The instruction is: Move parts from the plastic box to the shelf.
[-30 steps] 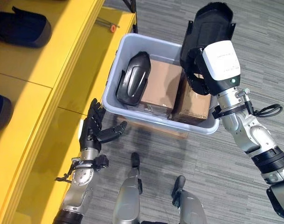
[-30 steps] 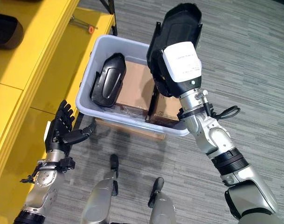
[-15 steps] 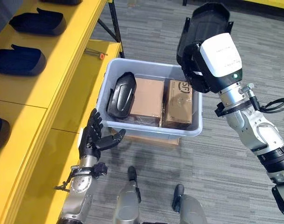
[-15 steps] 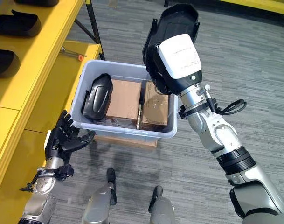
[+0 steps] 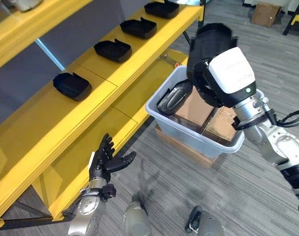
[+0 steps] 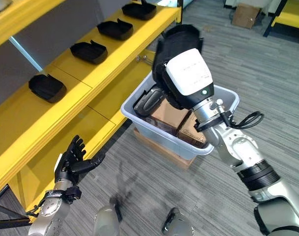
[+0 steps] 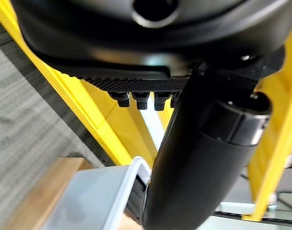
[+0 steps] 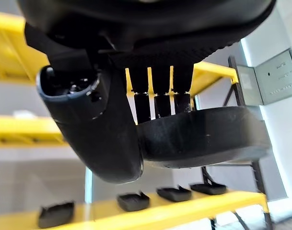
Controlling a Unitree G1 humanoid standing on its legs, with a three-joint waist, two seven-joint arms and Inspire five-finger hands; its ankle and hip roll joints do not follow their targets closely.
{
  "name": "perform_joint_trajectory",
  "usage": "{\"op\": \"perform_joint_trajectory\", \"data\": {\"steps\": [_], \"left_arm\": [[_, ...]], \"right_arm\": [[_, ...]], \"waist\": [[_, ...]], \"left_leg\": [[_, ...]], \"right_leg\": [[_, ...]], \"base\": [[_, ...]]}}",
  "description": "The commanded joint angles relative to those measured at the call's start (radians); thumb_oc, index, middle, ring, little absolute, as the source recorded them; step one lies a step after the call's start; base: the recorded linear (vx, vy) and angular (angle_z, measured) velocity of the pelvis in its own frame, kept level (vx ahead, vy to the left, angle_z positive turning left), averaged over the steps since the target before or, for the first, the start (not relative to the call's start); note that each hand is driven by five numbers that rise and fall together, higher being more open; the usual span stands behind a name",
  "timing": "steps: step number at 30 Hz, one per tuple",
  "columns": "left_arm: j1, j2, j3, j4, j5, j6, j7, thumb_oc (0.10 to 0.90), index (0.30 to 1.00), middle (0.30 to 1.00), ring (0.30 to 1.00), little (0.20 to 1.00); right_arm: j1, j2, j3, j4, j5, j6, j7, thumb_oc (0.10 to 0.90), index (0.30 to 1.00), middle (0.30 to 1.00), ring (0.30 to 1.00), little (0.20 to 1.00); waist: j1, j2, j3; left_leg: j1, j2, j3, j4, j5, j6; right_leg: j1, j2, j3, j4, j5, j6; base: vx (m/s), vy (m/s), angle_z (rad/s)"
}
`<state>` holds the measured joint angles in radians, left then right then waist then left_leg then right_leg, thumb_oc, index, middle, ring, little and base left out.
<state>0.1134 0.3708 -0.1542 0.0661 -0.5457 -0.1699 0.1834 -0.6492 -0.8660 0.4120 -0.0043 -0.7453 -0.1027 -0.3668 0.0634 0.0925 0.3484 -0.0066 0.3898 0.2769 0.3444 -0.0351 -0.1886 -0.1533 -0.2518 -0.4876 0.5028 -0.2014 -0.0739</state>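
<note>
Fingers (image 8: 160, 103) of the right hand (image 8: 136, 96) curling down onto a black moulded part (image 8: 203, 136), thumb pressing it from the other side; pinching that shell-like part, as seen in the right wrist view. Holding the same part (image 6: 175, 42) raised above the plastic box (image 6: 223, 96) in the eye views, where the white-covered wrist is hiding the fingers themselves. Lying inside the box, well below the fingers: another black part (image 5: 175, 96), glossy and rounded, beside one of two brown cardboard cartons (image 5: 193, 109). Sitting on a flat wooden board (image 5: 181, 146) over grey striped carpet (image 6: 154, 182), the pale grey translucent box touching the lower yellow shelf (image 5: 139, 88). Resting in a row along the upper yellow shelf (image 6: 70, 73): four black tray-shaped parts (image 6: 47, 87), matte, hollow side up, well apart from each other. Hovering low beside the shelf, the left hand (image 5: 106, 161) with fingers (image 5: 106, 147) spread straight and holding nothing; showing a box corner (image 7: 129, 184) and a yellow shelf post (image 7: 112, 124) past those fingers in the left wrist view.
</note>
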Motion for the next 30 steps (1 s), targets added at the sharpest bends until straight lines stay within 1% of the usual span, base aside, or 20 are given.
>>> {"op": "perform_joint_trajectory", "data": {"steps": [1,3,4,5,7,11,12,15,16,19,20,21,23,24,25,26,27,28,29,30], "left_arm": [[-0.047,-0.001,0.023,-0.101,-0.004,-0.084,-0.014,0.900,1.000,1.000,1.000,1.000],[-0.040,-0.005,0.024,-0.097,-0.007,-0.083,-0.014,0.900,1.000,1.000,1.000,1.000],[-0.036,-0.005,0.025,-0.097,-0.004,-0.083,-0.015,0.900,1.000,1.000,1.000,1.000],[-0.029,0.003,0.040,-0.112,0.007,-0.084,-0.020,0.900,1.000,1.000,1.000,1.000],[-0.016,0.010,0.047,-0.114,0.029,-0.089,-0.029,0.900,1.000,1.000,1.000,1.000],[-0.005,0.009,0.051,-0.114,0.038,-0.085,-0.028,0.900,1.000,1.000,1.000,1.000],[0.001,0.011,0.054,-0.117,0.047,-0.084,-0.031,0.900,1.000,1.000,1.000,1.000],[0.009,0.014,0.060,-0.123,0.059,-0.082,-0.037,0.900,1.000,1.000,1.000,1.000],[0.013,0.015,0.061,-0.125,0.063,-0.083,-0.036,0.900,1.000,1.000,1.000,1.000],[0.018,0.010,0.070,-0.122,0.073,-0.080,-0.030,0.900,1.000,1.000,1.000,1.000],[0.019,0.007,0.074,-0.124,0.083,-0.079,-0.028,0.900,1.000,1.000,1.000,1.000],[0.022,0.007,0.078,-0.127,0.096,-0.079,-0.027,0.900,1.000,1.000,1.000,1.000],[0.020,0.013,0.082,-0.125,0.106,-0.079,-0.021,0.900,1.000,1.000,1.000,1.000],[0.017,0.018,0.086,-0.128,0.111,-0.079,-0.018,0.900,1.000,1.000,1.000,1.000],[0.016,0.028,0.096,-0.129,0.119,-0.076,-0.013,0.900,1.000,1.000,1.000,1.000],[0.015,0.030,0.097,-0.130,0.120,-0.075,-0.013,0.900,1.000,1.000,1.000,1.000],[0.011,0.035,0.097,-0.125,0.121,-0.076,-0.012,0.900,1.000,1.000,1.000,1.000],[0.006,0.041,0.093,-0.121,0.122,-0.075,-0.012,0.900,1.000,1.000,1.000,1.000],[0.004,0.044,0.094,-0.118,0.122,-0.077,-0.015,0.900,1.000,1.000,1.000,1.000],[-0.002,0.049,0.091,-0.112,0.127,-0.076,-0.015,0.900,1.000,1.000,1.000,1.000]], "right_arm": [[-0.169,-0.009,-0.104,-0.100,-0.011,0.024,-0.091,0.400,0.300,0.300,0.300,0.300],[-0.154,-0.006,-0.115,-0.103,-0.021,0.026,-0.089,0.400,0.300,0.300,0.300,0.300],[-0.144,0.003,-0.122,-0.097,-0.010,0.029,-0.086,0.400,0.300,0.300,0.300,0.300],[-0.105,0.005,-0.156,-0.100,-0.003,0.031,-0.092,0.400,0.300,0.300,0.300,0.300],[-0.081,0.012,-0.182,-0.116,0.000,0.026,-0.090,0.400,0.300,0.300,0.300,0.300],[-0.042,0.030,-0.203,-0.127,-0.008,0.025,-0.085,0.400,0.300,0.300,0.300,0.300],[-0.023,0.033,-0.213,-0.136,-0.015,0.022,-0.082,0.400,0.300,0.300,0.300,0.300],[-0.007,0.031,-0.219,-0.146,-0.031,0.020,-0.071,0.400,0.300,0.300,0.300,0.300],[-0.007,0.035,-0.214,-0.144,-0.036,0.020,-0.067,0.400,0.300,0.300,0.300,0.300],[-0.012,0.047,-0.199,-0.136,-0.041,0.021,-0.057,0.400,0.300,0.300,0.300,0.300],[-0.017,0.058,-0.185,-0.128,-0.042,0.021,-0.048,0.400,0.300,0.300,0.300,0.300],[-0.013,0.077,-0.180,-0.122,-0.044,0.024,-0.042,0.400,0.300,0.300,0.300,0.300],[-0.008,0.090,-0.178,-0.117,-0.044,0.026,-0.040,0.400,0.300,0.300,0.300,0.300],[-0.009,0.100,-0.169,-0.108,-0.047,0.030,-0.033,0.400,0.300,0.300,0.300,0.300],[0.002,0.119,-0.161,-0.098,-0.052,0.033,-0.021,0.400,0.300,0.300,0.300,0.300],[0.008,0.120,-0.161,-0.097,-0.053,0.032,-0.019,0.400,0.300,0.300,0.300,0.300],[0.017,0.120,-0.164,-0.097,-0.056,0.032,-0.015,0.400,0.300,0.300,0.300,0.300],[0.031,0.118,-0.167,-0.102,-0.058,0.028,-0.010,0.400,0.300,0.300,0.300,0.300],[0.044,0.117,-0.174,-0.107,-0.059,0.026,-0.008,0.400,0.300,0.300,0.300,0.300],[0.057,0.113,-0.183,-0.113,-0.058,0.023,-0.007,0.400,0.300,0.300,0.300,0.300]], "waist": [[-0.045,-0.026,-0.074],[-0.046,-0.023,-0.084],[-0.040,-0.022,-0.082],[-0.041,-0.031,-0.082],[-0.034,-0.037,-0.090],[-0.021,-0.050,-0.095],[-0.016,-0.059,-0.097],[-0.005,-0.076,-0.107],[-0.001,-0.085,-0.113],[0.011,-0.100,-0.122],[0.016,-0.113,-0.129],[0.028,-0.135,-0.138],[0.035,-0.152,-0.142],[0.044,-0.161,-0.143],[0.054,-0.171,-0.142],[0.052,-0.173,-0.139],[0.049,-0.176,-0.134],[0.039,-0.176,-0.125],[0.030,-0.174,-0.125],[0.012,-0.169,-0.120]], "left_leg": [[0.028,-0.032,0.086,-0.176,0.070,0.031],[0.040,-0.037,0.094,-0.202,0.069,0.028],[0.034,-0.051,0.079,-0.193,0.057,0.037],[0.027,-0.064,0.084,-0.180,0.046,0.046],[0.029,-0.085,0.081,-0.182,0.027,0.056],[0.022,-0.112,0.068,-0.175,0.007,0.068],[0.012,-0.126,0.060,-0.166,-0.004,0.073],[0.002,-0.147,0.049,-0.172,-0.011,0.078],[0.000,-0.166,0.042,-0.181,-0.018,0.088],[-0.001,-0.202,0.030,-0.201,-0.033,0.110],[-0.005,-0.228,0.020,-0.209,-0.043,0.127],[-0.020,-0.265,-0.001,-0.198,-0.063,0.154],[-0.034,-0.288,-0.019,-0.178,-0.079,0.168],[-0.041,-0.304,-0.034,-0.161,-0.094,0.183],[-0.060,-0.330,-0.058,-0.122,-0.122,0.205],[-0.065,-0.337,-0.069,-0.114,-0.128,0.210],[-0.075,-0.344,-0.082,-0.099,-0.135,0.217],[-0.091,-0.356,-0.089,-0.091,-0.120,0.231],[-0.091,-0.362,-0.100,-0.093,-0.120,0.235],[-0.087,-0.370,-0.124,-0.100,-0.116,0.237]], "right_leg": [[0.034,-0.071,-0.050,-0.094,0.084,0.157],[0.032,-0.080,-0.049,-0.096,0.094,0.162],[0.037,-0.088,-0.047,-0.100,0.109,0.166],[0.048,-0.121,-0.060,-0.099,0.133,0.182],[0.052,-0.144,-0.067,-0.094,0.151,0.198],[0.073,-0.175,-0.081,-0.099,0.170,0.213],[0.081,-0.193,-0.092,-0.105,0.184,0.224],[0.095,-0.210,-0.112,-0.128,0.212,0.241],[0.099,-0.219,-0.119,-0.149,0.236,0.255],[0.101,-0.232,-0.120,-0.175,0.266,0.270],[0.102,-0.242,-0.115,-0.189,0.294,0.285],[0.115,-0.264,-0.112,-0.196,0.324,0.301],[0.126,-0.282,-0.110,-0.198,0.347,0.312],[0.132,-0.293,-0.105,-0.190,0.359,0.313],[0.140,-0.312,-0.081,-0.159,0.370,0.313],[0.138,-0.309,-0.054,-0.147,0.377,0.312],[0.129,-0.303,-0.008,-0.127,0.385,0.311],[0.113,-0.287,0.039,-0.115,0.392,0.282],[0.095,-0.264,0.081,-0.098,0.384,0.272],[0.064,-0.210,0.166,-0.075,0.362,0.256]], "base": [[0.00,0.195,1.07],[0.03,0.138,0.60],[0.03,0.169,0.15],[0.05,0.210,0.00],[0.06,0.168,0.09],[0.04,0.107,0.23],[0.04,0.104,0.21],[0.05,0.115,0.38],[0.03,0.132,0.34],[0.02,0.145,0.28],[0.07,0.269,0.13],[0.08,0.283,0.11],[0.08,0.212,0.53],[0.12,0.275,0.83],[0.12,0.267,0.63],[0.10,0.225,0.56],[-0.01,0.146,0.55],[-0.01,0.145,0.71],[0.01,0.160,1.02],[0.07,0.116,0.99]]}}
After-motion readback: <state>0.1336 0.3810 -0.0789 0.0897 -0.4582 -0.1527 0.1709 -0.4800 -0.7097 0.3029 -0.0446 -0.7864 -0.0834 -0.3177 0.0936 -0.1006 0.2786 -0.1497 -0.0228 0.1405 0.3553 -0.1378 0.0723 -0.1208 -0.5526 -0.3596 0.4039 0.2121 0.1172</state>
